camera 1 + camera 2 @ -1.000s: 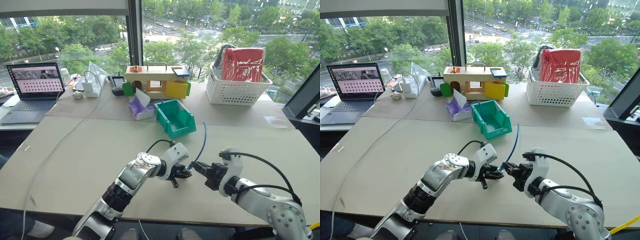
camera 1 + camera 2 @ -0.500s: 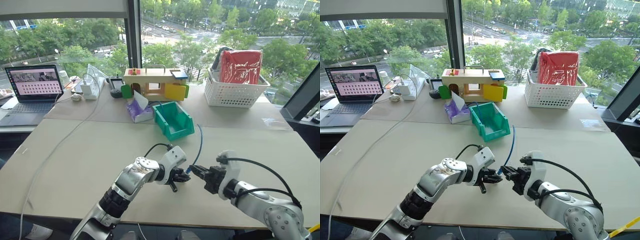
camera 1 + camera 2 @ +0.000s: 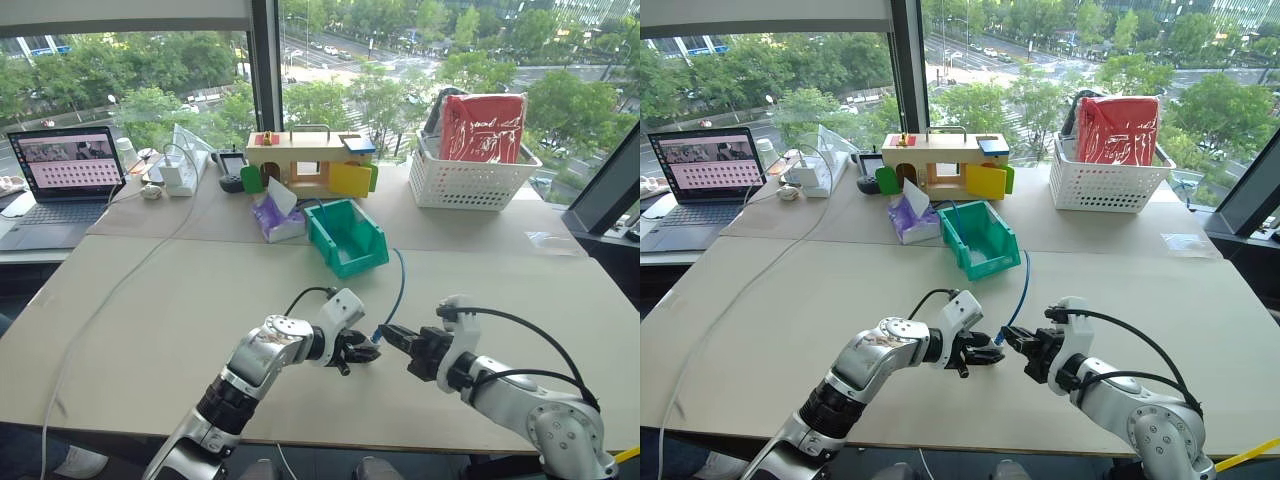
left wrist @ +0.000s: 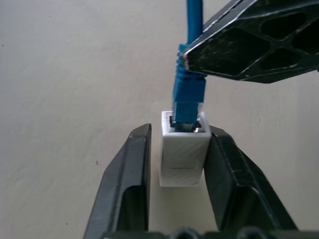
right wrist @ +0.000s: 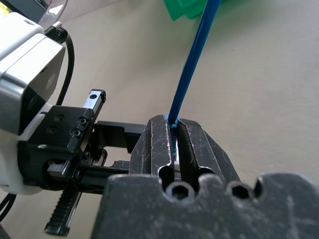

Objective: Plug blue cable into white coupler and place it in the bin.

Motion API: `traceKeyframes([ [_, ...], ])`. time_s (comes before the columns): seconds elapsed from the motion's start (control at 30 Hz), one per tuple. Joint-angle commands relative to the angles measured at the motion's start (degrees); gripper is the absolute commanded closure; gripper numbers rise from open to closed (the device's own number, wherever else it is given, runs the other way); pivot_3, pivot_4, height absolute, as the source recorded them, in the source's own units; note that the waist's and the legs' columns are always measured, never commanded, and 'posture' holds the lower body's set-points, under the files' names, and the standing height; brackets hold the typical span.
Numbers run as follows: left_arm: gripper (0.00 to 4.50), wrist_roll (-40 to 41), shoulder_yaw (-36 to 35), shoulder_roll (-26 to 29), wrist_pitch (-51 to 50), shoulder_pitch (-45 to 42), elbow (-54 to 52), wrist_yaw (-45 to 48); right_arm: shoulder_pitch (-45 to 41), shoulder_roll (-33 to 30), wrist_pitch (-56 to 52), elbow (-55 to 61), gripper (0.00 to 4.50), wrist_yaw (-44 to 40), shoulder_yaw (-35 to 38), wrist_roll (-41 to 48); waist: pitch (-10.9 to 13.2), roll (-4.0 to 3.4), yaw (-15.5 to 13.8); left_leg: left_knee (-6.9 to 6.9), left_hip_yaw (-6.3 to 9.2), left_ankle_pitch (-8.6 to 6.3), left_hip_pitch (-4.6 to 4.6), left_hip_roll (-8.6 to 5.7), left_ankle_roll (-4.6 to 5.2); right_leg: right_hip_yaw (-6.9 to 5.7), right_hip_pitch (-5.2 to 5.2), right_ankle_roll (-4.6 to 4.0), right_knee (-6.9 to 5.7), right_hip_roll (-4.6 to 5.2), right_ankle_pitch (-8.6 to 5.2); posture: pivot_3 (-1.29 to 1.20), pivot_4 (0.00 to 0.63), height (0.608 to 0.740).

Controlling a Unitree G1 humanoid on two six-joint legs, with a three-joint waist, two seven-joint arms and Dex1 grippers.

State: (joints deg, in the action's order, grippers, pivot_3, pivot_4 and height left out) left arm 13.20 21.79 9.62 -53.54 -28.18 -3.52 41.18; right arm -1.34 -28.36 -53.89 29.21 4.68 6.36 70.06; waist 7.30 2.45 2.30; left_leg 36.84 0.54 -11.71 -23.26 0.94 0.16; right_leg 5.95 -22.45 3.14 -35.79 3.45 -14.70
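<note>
Blue cable plugged into the white coupler, held over the table.
The right gripper (image 5: pixel 171 130) is clamped on the blue cable (image 4: pixel 189 89); the left gripper (image 4: pixel 177 149), part open, brackets the white coupler (image 4: pixel 183 154), one finger apart. The bin (image 3: pixel 347 236) sits well beyond.

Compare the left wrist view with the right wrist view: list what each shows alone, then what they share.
Left wrist view alone: the white coupler sits between the left gripper fingers, a gap on one side, with the blue cable plug seated in its socket.
Right wrist view alone: the right gripper clamps the cable, and a corner of the bin lies beyond.
Shared: the cable and the table.
</note>
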Motion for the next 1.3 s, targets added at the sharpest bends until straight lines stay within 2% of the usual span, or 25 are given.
traceKeyframes([
  [0.03,1.07,0.46,-1.22,0.39,0.32,-0.41,-0.31,-0.94,-2.07,-2.21,0.16,-2.34,4.50,-2.03,6.25,3.67,0.14,-0.09,-0.11,0.00,-0.08,0.00,-0.04,-0.06,0.00,-0.02,-0.04,0.23,0.00,0.00,0.12,0.00,0.150,0.729],
  [0.13,0.06,0.94,-2.12,2.11,2.08,-0.19,-0.96,-0.29,-6.19,-6.08,0.24,-6.42,4.50,-4.90,11.61,6.67,0.37,-0.35,-0.10,0.01,-0.19,0.00,-0.47,-0.12,0.00,-0.04,-0.38,0.34,0.01,0.03,0.18,0.00,0.150,0.729],
  [0.23,0.06,3.71,-4.46,3.92,2.63,0.79,-2.56,1.32,-12.23,-9.22,-0.42,-10.38,4.50,-8.39,12.00,5.82,0.67,-0.43,0.33,0.05,-0.30,0.00,-0.71,-0.13,0.00,0.04,-0.69,0.09,-0.05,-0.02,0.40,0.00,0.150,0.729],
  [0.33,0.06,6.18,-7.52,6.33,3.57,2.36,-4.09,2.71,-22.80,-11.09,0.44,-17.43,4.50,-15.16,7.86,-0.16,0.99,-0.53,0.71,0.04,-0.28,0.01,-0.65,-0.01,0.01,0.05,-0.74,0.13,-0.12,-0.19,0.37,0.00,0.150,0.729],
  [0.47,0.06,7.55,-11.39,8.13,5.35,3.76,-4.95,2.18,-39.00,-10.91,7.84,-31.91,4.50,-27.51,-4.43,-18.11,1.40,-0.60,0.92,0.06,-0.35,0.04,-0.59,-0.03,-0.02,0.10,-0.76,0.29,-0.16,-0.20,0.31,0.00,0.150,0.729],
  [0.6,0.06,7.08,-14.73,7.68,7.70,4.48,-4.81,-1.65,-55.84,-5.39,20.90,-53.95,4.50,-40.81,-15.92,-35.74,1.55,-0.61,0.76,0.09,-0.40,0.05,-0.64,-0.06,-0.03,0.10,-0.82,0.01,-0.14,-0.16,0.51,0.00,0.150,0.729],
  [0.73,0.06,6.35,-16.31,6.79,12.05,6.10,-6.06,-4.55,-68.06,1.14,33.96,-76.58,4.50,-46.40,-19.25,-47.30,1.59,-0.60,0.14,0.08,-0.36,0.04,-1.11,-0.12,-0.05,0.02,-1.35,-0.05,-0.26,-0.05,0.62,0.00,0.150,0.729],
  [0.8,0.00,5.28,-16.82,6.13,15.62,7.05,-6.52,-6.38,-71.56,3.56,39.10,-85.27,3.63,-48.00,-20.18,-52.00,1.59,-0.60,-0.22,0.07,-0.36,0.10,-1.57,-0.16,-0.16,-0.01,-1.85,-0.06,-0.42,0.05,0.67,0.00,0.150,0.729],
  [0.9,0.00,4.58,-17.87,5.45,18.38,8.54,-7.52,-8.82,-74.57,6.05,43.47,-93.26,2.71,-48.95,-18.68,-55.66,1.59,-0.60,-0.70,0.07,-0.20,0.09,-1.80,-0.11,-0.44,-0.33,-1.92,-0.09,-0.52,0.17,0.74,0.00,0.150,0.729],
  [1.17,0.00,4.58,-21.25,3.87,21.51,9.18,-6.65,-13.63,-77.71,4.24,45.95,-94.79,0.05,-52.51,-11.95,-57.84,1.63,-0.65,-0.97,0.05,-0.22,0.06,-1.86,-0.32,-0.50,-0.80,-1.96,0.02,-0.48,0.74,0.79,0.00,0.150,0.729],
  [1.3,0.00,1.37,-19.51,5.01,27.09,8.34,-5.30,-13.33,-73.82,-1.08,39.46,-83.34,0.05,-55.31,-5.34,-53.42,1.64,-0.65,-1.42,0.11,-0.18,0.09,-1.86,-0.47,-0.52,-0.93,-1.91,0.03,-0.50,0.80,0.80,0.00,0.150,0.729],
])
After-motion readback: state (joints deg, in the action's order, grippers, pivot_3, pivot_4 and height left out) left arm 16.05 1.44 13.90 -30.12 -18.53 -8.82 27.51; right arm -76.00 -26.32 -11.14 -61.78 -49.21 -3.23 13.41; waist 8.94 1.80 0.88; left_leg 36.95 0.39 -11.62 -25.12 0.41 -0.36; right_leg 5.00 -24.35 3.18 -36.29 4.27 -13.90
